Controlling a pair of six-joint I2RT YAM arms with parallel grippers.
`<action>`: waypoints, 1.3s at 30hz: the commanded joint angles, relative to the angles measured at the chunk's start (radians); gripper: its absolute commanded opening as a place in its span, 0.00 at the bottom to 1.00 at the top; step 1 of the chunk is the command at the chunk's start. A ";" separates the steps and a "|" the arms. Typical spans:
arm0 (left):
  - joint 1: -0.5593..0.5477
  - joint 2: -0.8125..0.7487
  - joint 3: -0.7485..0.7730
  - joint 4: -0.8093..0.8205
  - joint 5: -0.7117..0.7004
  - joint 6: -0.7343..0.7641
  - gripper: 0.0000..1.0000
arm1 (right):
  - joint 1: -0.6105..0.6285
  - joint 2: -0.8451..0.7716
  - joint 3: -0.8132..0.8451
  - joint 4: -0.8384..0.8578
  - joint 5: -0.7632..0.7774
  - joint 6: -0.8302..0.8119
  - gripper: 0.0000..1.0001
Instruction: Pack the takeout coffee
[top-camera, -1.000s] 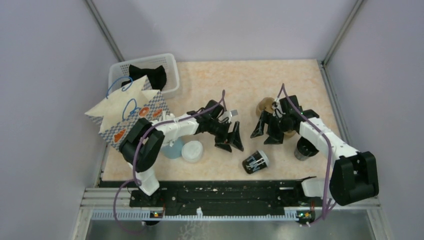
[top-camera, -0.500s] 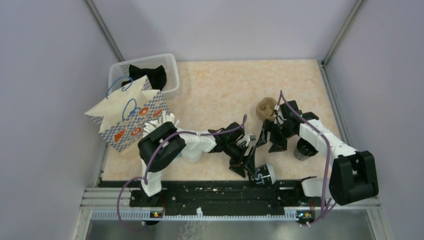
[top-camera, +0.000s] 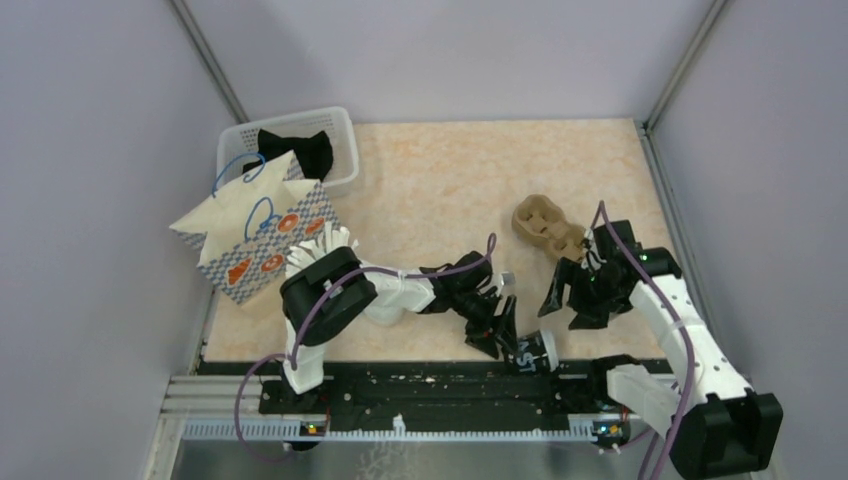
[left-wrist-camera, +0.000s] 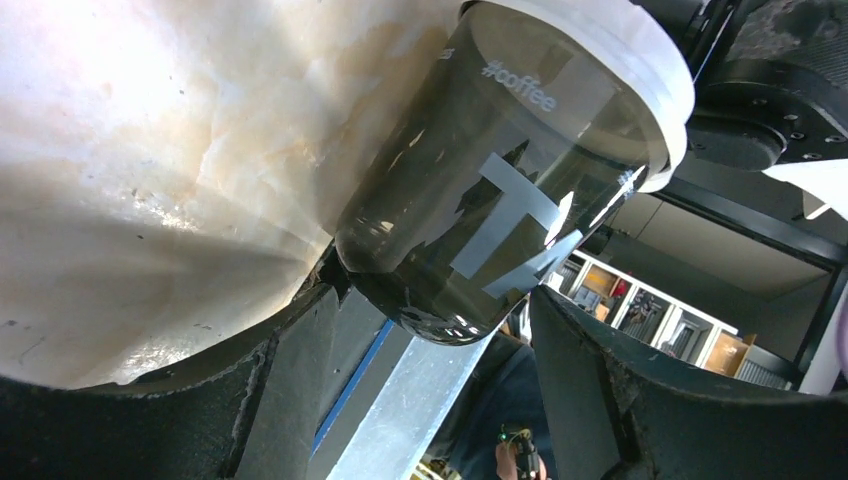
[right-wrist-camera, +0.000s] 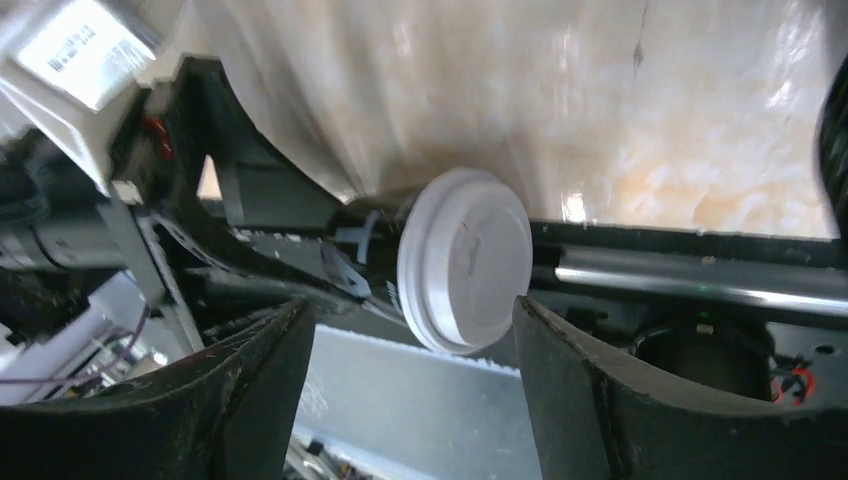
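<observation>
Grasp step: left gripper (left-wrist-camera: 432, 310) spread astride the tipped takeout coffee (left-wrist-camera: 500, 170), right gripper (right-wrist-camera: 410, 310) spread, lid (right-wrist-camera: 465, 260) just ahead; next likely squeeze gently, then upright it.

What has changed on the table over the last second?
The left gripper swung to the near edge and now straddles the takeout coffee, which shifted nearer that edge, lying on its side. The right gripper drew back off the brown cup carrier. Nothing is gripped. Paper bag and basket stayed put.
</observation>
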 joint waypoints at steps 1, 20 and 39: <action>-0.008 -0.002 -0.023 0.053 -0.035 -0.018 0.76 | 0.005 -0.092 -0.147 -0.053 -0.092 0.049 0.71; 0.127 0.017 0.052 -0.023 -0.057 0.065 0.62 | 0.174 -0.008 -0.076 0.305 -0.123 0.253 0.49; 0.304 -0.030 0.284 -0.491 -0.168 0.398 0.85 | 0.125 0.153 0.083 0.197 -0.073 0.055 0.75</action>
